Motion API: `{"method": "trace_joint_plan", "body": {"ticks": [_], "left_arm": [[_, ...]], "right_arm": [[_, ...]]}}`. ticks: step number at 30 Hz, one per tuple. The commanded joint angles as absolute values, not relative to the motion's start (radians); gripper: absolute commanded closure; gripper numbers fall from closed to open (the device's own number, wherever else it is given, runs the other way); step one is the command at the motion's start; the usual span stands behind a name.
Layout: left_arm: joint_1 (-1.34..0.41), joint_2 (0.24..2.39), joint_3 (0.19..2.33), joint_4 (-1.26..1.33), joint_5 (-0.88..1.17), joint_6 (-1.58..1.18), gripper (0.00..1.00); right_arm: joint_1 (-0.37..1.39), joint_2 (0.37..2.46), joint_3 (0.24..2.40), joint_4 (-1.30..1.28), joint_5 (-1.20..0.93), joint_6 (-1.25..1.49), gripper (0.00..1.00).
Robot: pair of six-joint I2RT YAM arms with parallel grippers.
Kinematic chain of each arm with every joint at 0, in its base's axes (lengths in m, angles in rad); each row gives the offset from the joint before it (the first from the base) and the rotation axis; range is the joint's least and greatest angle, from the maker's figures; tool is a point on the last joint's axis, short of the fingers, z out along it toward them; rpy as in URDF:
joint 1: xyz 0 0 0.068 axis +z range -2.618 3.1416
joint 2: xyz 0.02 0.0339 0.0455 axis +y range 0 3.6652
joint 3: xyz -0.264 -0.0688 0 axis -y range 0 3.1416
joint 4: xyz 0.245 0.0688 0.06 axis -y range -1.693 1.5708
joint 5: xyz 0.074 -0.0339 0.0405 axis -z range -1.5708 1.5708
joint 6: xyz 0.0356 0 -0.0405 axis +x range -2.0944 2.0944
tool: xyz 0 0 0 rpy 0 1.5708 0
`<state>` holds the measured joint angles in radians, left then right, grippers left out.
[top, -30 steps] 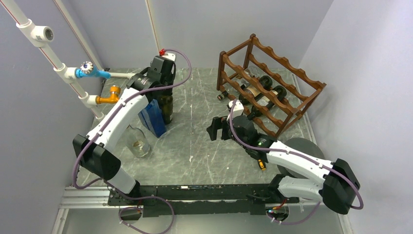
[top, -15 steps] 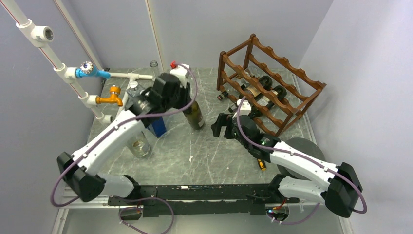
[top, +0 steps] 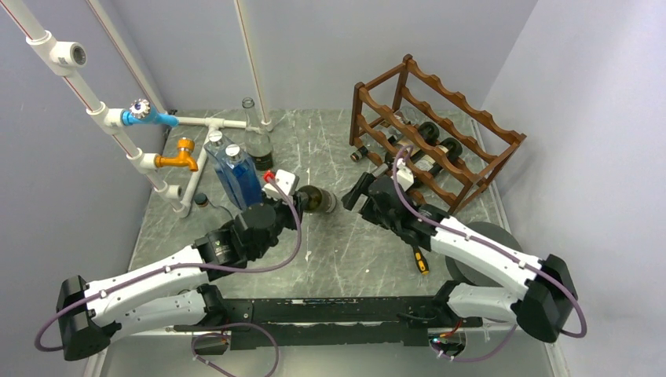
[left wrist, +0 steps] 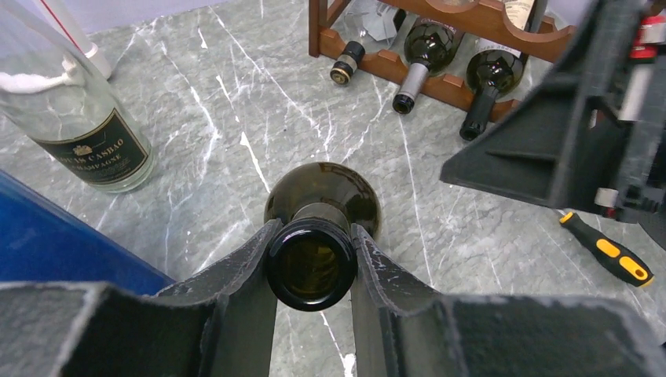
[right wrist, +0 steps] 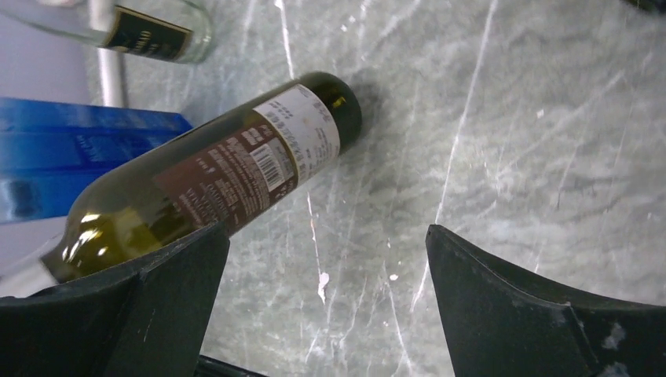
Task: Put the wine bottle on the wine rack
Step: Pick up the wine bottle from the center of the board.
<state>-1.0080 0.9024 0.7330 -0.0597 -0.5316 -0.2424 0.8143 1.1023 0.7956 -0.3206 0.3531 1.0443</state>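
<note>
Above the worktop (top: pixel 330 251) near the wine rack (top: pixel 357 114), your left pincer (left wrist: pixel 314 237) clenches the wine bottle (right wrist: pixel 228 165), right pincer (right wrist: pixel 327 236) released.

The grey stone tabletop (top: pixel 330 243) holds a brown wine rack (top: pixel 463 104), a clear glass bottle (top: pixel 257 148), a blue bottle (top: pixel 236 177) and a little screwdriver (top: pixel 420 261).

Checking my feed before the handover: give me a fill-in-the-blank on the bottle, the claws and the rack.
The left claw is shut on the wine bottle by its ____.
The right claw stands ____.
The rack already holds ____ bottles.
The orange-and-black tool on the table is a ____.
Missing words: neck; open; three; screwdriver.
</note>
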Motion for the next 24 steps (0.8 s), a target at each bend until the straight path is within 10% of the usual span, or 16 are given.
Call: {"method": "trace_joint_plan", "body": {"ticks": [1, 24], "left_arm": [[-1.109, 0.893, 0.671, 0.002, -0.72, -0.278, 1.0], [-1.293, 1.127, 0.573, -0.08, -0.664, -0.603, 1.0]], "right_arm": [[0.816, 1.202, 0.896, -0.451, 0.31, 1.245, 0.01], [0.839, 1.381, 0.916, -0.377, 0.345, 1.284, 0.0]]}}
